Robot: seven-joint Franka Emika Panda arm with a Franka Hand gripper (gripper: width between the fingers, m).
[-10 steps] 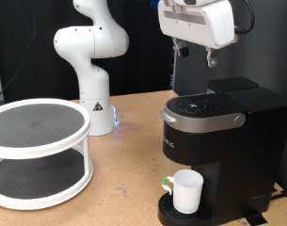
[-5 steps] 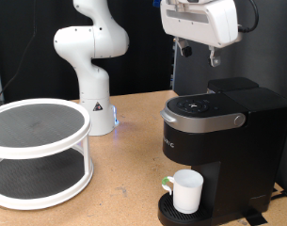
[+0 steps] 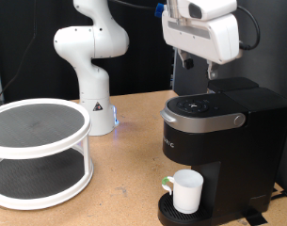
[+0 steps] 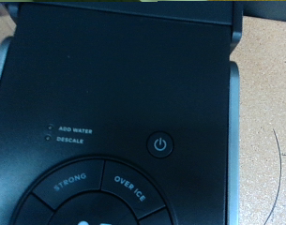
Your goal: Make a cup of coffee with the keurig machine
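Observation:
The black keurig machine [image 3: 223, 151] stands on the wooden table at the exterior view's right, with its silver-grey lid handle [image 3: 207, 119] down. The white cup [image 3: 187, 191] stands on the round drip tray [image 3: 171, 213] under the spout. My gripper [image 3: 199, 64] hangs above the machine's top with its fingers apart and nothing between them. The wrist view looks straight down on the machine's top [image 4: 124, 84], with the power button [image 4: 159, 144] and the STRONG and OVER ICE buttons. The fingers do not show in the wrist view.
A white two-tier round rack [image 3: 39, 151] stands at the exterior view's left. The white robot arm base [image 3: 91, 75] stands behind the middle of the table [image 3: 124, 179]. A dark backdrop lies behind.
My gripper has moved a little down and towards the exterior view's right, closer to the machine's top. The cup and the machine have not moved.

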